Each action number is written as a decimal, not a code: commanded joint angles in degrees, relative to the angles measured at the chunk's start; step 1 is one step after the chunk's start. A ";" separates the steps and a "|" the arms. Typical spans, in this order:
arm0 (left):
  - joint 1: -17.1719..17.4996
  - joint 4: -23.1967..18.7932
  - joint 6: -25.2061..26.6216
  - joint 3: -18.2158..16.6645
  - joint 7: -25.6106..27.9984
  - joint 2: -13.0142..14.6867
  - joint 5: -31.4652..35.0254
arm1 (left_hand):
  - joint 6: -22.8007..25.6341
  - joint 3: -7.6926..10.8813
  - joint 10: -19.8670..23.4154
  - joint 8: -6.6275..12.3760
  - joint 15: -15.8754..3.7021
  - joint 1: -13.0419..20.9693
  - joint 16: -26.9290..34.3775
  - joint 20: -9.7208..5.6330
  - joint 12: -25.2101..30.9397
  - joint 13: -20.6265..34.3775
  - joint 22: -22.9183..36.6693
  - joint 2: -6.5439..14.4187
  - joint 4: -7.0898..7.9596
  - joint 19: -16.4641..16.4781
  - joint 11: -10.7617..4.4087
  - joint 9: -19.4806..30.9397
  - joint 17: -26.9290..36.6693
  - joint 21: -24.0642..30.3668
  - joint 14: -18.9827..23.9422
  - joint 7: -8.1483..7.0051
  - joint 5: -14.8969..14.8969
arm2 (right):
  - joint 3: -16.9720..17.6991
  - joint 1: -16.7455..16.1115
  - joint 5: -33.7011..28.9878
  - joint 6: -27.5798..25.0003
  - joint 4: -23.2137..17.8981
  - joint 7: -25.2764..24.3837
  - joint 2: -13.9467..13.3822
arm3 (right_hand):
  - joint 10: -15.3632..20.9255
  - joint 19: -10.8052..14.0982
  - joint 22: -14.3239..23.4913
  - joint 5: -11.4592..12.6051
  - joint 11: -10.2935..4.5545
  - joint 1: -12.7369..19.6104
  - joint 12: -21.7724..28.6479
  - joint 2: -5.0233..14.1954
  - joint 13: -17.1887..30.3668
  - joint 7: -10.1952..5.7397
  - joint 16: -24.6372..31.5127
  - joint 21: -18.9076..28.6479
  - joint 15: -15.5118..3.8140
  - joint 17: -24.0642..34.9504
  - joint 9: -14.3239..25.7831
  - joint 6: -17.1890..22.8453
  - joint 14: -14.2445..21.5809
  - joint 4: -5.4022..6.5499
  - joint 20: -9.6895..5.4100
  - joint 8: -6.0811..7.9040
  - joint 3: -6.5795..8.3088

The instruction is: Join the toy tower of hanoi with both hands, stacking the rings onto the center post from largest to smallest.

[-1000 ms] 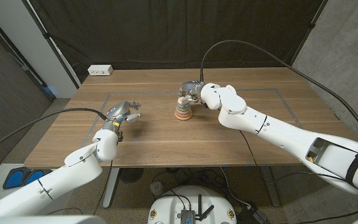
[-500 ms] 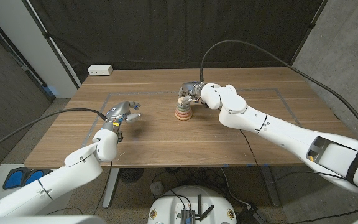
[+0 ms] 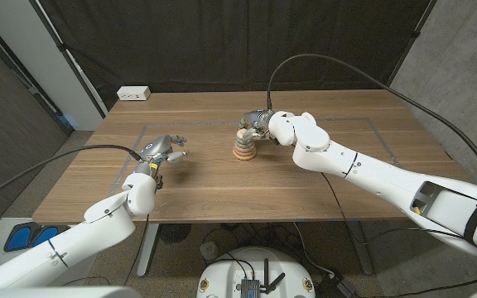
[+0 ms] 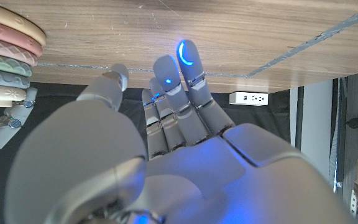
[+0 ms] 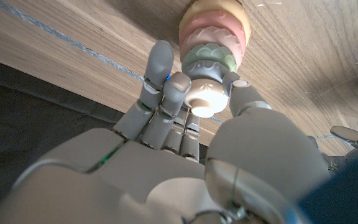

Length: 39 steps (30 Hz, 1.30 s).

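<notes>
Ring stack (image 3: 245, 146) sits on the tabletop (image 3: 222, 178) about mid-width, closer to the far edge than the near one. Rings are pastel, widest at the base and narrowing upward: in the right wrist view the order from the wood is yellow-cream, pink, light pink, green, blue-grey, then a small cream top piece (image 5: 203, 94). Right robot hand (image 3: 252, 122) is over the top of the stack; its fingers (image 5: 160, 74) and thumb (image 5: 246, 93) sit on either side of that cream top piece and touch it, so it is clamped on the top of the tower. Can't tell whether the top piece is a ring or the post cap. Left robot hand (image 3: 163, 151) is near the tabletop's left edge, well apart from the stack, holding nothing, fingers apart and extended; the left wrist view shows its fingertips (image 4: 188, 55) reaching toward the wood with blue lights on them, and the stack's rings (image 4: 8, 53) off to one side with the right robot hand's fingers next to them. A taped rectangle outline (image 3: 371, 124) runs around the work area on the tabletop. White power strip (image 3: 133, 93) lies just off the far left corner.
</notes>
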 commanded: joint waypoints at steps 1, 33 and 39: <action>0.28 -0.11 -0.10 -0.22 0.04 0.17 -0.11 | 0.33 0.36 0.76 -0.25 -2.45 -0.35 0.03 -6.87 0.08 0.28 0.07 0.06 -0.12 0.10 -0.18 0.17 -0.05 0.24 -0.32 -0.06 0.01 | 0.07 -0.34 -0.92 0.22 -0.69 0.40 -0.40 | -1.81 -0.70 -0.02 -0.24 0.16 -0.22 0.17 -1.54 -0.18 0.31 -0.23 -0.35 -1.07 0.26 -0.04 -1.41 0.23 -0.14 -3.17 -0.48 -0.20; 0.23 0.02 -0.04 -0.48 0.26 0.04 -0.12 | 0.35 0.43 0.80 -0.28 -2.45 -0.16 0.70 -6.89 0.02 0.30 0.02 -0.01 -0.16 0.19 -0.12 0.26 0.08 0.29 -0.06 0.03 0.00 | 3.44 -3.73 -2.83 -1.36 -4.83 -1.29 -2.24 | -4.97 -1.84 -0.48 -1.77 0.88 0.77 1.38 -2.67 -2.06 0.55 -3.74 -1.34 -1.13 -1.67 -0.98 -4.39 -0.69 -0.35 -3.16 0.31 -0.93; -0.38 0.01 0.22 -0.13 -0.01 -0.12 0.10 | 0.35 0.45 0.67 -0.29 -2.45 -0.15 0.73 -6.88 -0.05 0.27 0.00 -0.01 -0.15 0.11 -0.18 0.27 0.08 0.25 -0.11 -0.02 0.00 | 5.01 -5.27 -2.57 -2.56 -6.63 -2.33 -3.29 | -3.50 -1.48 -0.51 -1.93 0.44 1.48 1.83 -2.05 -2.50 -0.04 -3.58 -1.28 -1.14 -1.19 -1.06 -3.04 0.36 -0.36 -3.20 0.98 -0.90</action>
